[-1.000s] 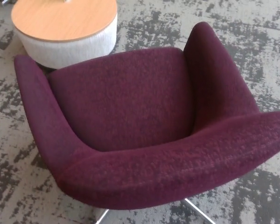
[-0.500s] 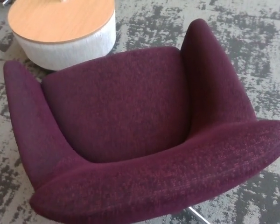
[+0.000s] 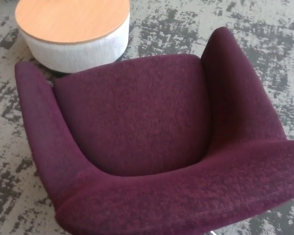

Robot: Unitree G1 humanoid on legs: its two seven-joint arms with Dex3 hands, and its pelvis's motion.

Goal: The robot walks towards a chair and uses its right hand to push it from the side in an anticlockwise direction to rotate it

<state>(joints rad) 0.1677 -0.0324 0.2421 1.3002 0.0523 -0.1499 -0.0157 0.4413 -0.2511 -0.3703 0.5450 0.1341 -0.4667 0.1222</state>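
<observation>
One piece of furniture filled most of the head view: a dark plum upholstered chair [image 3: 137, 132], seen from above. Its seat cushion lay in the middle of the picture, with one armrest running down the seat's left side and the other rising along its right side toward the upper right. The broad padded backrest curved across the bottom of the picture, below the seat, and ran out past the right edge. The fabric was a coarse weave with a faint reddish fleck.

No part of the robot showed. Neither the left hand nor the right hand appeared anywhere around the chair, so the state of the fingers could not be told, nor whether they touched or held anything. Nothing rested on the seat or the armrests.

Beyond the chair's front left corner, toward the upper left, stood a low round bench [image 3: 73, 29] with a light wooden top and a pale grey, ribbed side wall. Its near edge sat just beside the tip of the chair's left armrest; whether the two touched could not be told from this angle.

Grey carpet [image 3: 264, 29] with dark mottled patches covered the floor around the chair on every visible side.
</observation>
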